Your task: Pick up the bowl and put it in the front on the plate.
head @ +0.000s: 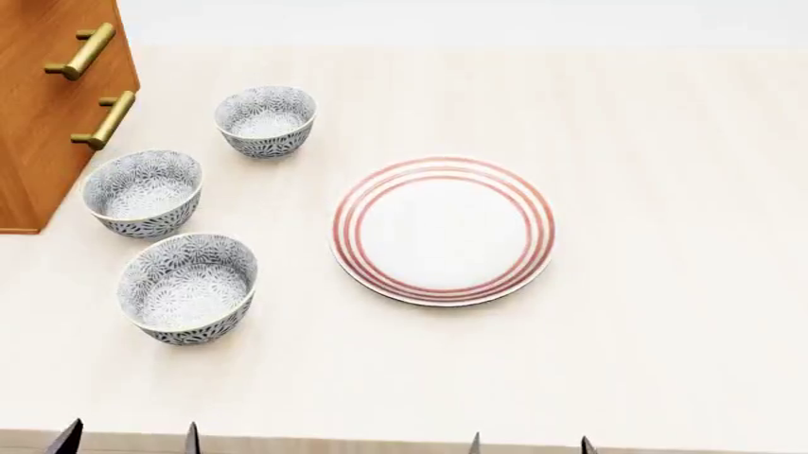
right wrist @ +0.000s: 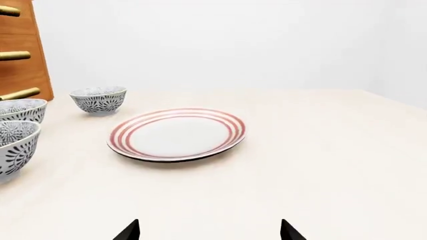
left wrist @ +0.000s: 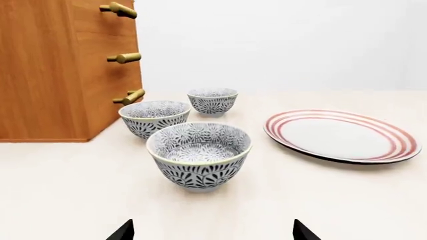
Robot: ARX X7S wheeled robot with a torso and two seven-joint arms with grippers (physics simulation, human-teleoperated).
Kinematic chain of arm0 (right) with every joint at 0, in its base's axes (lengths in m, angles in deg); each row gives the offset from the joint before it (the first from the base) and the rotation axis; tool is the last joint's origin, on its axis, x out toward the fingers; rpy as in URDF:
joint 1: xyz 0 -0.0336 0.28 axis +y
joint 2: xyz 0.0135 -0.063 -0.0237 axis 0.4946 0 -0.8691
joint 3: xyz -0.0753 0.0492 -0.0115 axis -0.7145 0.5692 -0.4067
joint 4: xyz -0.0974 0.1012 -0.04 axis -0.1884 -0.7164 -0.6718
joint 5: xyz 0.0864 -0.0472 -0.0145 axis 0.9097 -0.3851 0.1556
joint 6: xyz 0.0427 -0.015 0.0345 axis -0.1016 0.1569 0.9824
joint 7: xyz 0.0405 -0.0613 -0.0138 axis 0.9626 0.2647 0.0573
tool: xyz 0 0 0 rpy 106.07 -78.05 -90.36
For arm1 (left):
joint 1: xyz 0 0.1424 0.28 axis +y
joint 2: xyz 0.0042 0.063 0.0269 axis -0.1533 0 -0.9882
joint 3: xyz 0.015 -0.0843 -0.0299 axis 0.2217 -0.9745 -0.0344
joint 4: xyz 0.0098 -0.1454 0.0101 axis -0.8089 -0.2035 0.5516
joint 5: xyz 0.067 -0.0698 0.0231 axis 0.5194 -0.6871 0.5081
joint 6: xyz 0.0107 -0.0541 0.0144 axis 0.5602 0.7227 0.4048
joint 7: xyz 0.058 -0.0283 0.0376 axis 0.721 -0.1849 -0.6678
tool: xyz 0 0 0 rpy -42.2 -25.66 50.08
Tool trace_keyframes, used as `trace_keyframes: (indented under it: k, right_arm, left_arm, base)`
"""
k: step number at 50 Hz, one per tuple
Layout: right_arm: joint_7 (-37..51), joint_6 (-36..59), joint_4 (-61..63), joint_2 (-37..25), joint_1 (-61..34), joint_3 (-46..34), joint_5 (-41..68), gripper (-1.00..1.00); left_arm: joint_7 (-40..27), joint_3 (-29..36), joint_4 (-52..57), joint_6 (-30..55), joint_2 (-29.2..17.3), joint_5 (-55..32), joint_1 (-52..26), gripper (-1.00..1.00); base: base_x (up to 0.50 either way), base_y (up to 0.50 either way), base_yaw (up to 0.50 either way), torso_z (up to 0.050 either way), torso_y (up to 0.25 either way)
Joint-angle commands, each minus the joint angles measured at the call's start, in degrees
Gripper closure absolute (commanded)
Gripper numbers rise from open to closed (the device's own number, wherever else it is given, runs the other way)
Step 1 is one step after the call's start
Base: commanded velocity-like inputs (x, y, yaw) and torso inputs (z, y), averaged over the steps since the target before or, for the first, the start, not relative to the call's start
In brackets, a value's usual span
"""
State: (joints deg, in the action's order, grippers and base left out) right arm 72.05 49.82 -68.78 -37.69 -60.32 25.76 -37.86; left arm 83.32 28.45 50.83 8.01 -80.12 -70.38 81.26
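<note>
The bowl is sitting upright on the tabletop, its mouth facing straight up; being round, it is showing no long axis. It is standing apart from the plate, on the plate's left and nearer the robot. Two matching bowls are lining up beyond it: the middle bowl just past it, the far bowl further back, both left of the plate too. A wooden cabinet with brass handles is standing left of these. The plate is lying flat and bare. The left pincer and right pincer are showing only their tips, spread apart and gripping nothing, well short of the plate.
</note>
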Motion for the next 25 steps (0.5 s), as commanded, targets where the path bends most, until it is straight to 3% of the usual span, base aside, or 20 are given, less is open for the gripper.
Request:
trace_keyframes:
  k: [1,4,8,15,25]
  right_arm:
    - [1.3,-17.1,0.9,-0.6,0.5,-0.7,-1.1,-1.00]
    - [2.6,-32.8,3.1,-0.3,1.2,0.0,-1.5,-1.00]
    - [3.9,-45.1,3.2,-0.5,1.8,0.2,-5.7,-1.00]
    - [5.1,-43.2,3.4,-1.0,1.8,-0.2,-5.1,-1.00]
    - [5.4,-41.5,4.9,-2.2,2.5,-1.8,-3.9,-1.00]
  left_arm:
    - [-4.7,0.4,2.6,-12.3,-0.9,4.4,0.9,-1.00]
    - [-10.1,-1.3,6.4,-23.5,-1.2,10.8,1.7,-1.00]
    - [-12.3,-1.6,11.0,-28.8,-1.6,13.1,3.0,-1.00]
    - [-12.7,-0.9,12.0,-28.7,-2.2,12.5,3.5,-1.00]
    - [-13.2,0.2,12.9,-27.7,-2.9,12.0,4.3,-1.00]
  base:
    - [0.00,0.00,0.00,0.000,0.000]
    - [0.00,0.00,0.00,0.000,0.000]
    - [0.00,0.00,0.00,0.000,0.000]
    - [0.00,0.00,0.00,0.000,0.000]
    - [0.48,-0.03,0.00,0.000,0.000]
